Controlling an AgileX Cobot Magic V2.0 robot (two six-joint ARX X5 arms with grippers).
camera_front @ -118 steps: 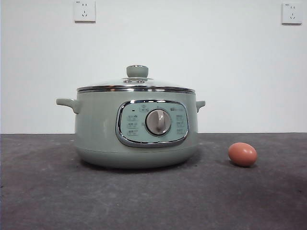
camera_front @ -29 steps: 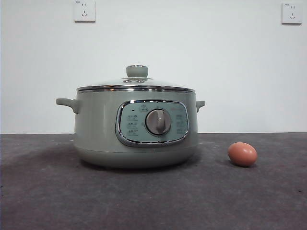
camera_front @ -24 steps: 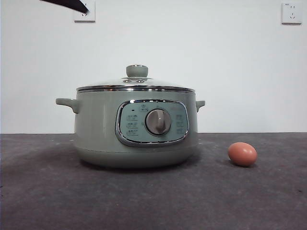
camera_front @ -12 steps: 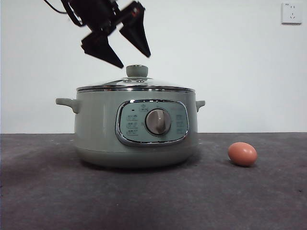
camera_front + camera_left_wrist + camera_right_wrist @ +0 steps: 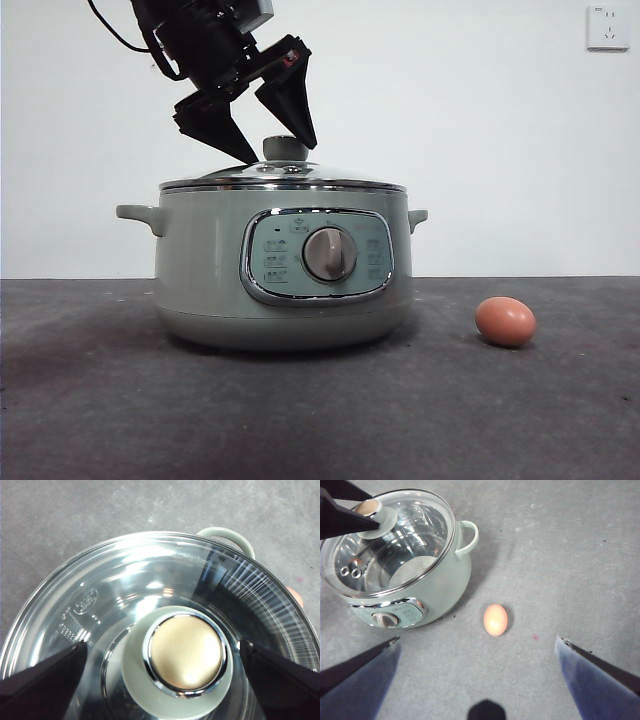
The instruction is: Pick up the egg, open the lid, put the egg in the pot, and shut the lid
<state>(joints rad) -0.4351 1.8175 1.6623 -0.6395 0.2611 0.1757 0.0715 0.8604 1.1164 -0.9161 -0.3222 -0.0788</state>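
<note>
Egg (image 5: 505,321) lies on the dark grey table (image 5: 320,420) in the front view, well apart from the sage-green pot (image 5: 285,265) and on the side opposite its longer-looking handle. The glass lid (image 5: 283,180) sits closed on the pot, its chrome rim level. A black gripper comes down from the top edge; going by the wrist views it is the left gripper (image 5: 275,150). Its jaws are spread wide, one tip on each side of the lid's green knob (image 5: 286,148), and I cannot tell whether either tip touches it.

From the left wrist, the knob (image 5: 182,652), with its shiny round cap, lies between the two dark jaw tips, clear gaps showing on both sides. One side handle (image 5: 227,537) of the pot shows past the lid's rim, and a sliver of the egg (image 5: 296,596) peeks out beyond the glass.

From the right wrist, the right gripper (image 5: 477,647) hangs high over the table with its jaws wide apart, holding nothing. The egg (image 5: 495,619) rests on the table just beside the pot (image 5: 420,587), near its control panel. The left gripper's black tips (image 5: 350,515) flank the knob on the lid (image 5: 390,540).
</note>
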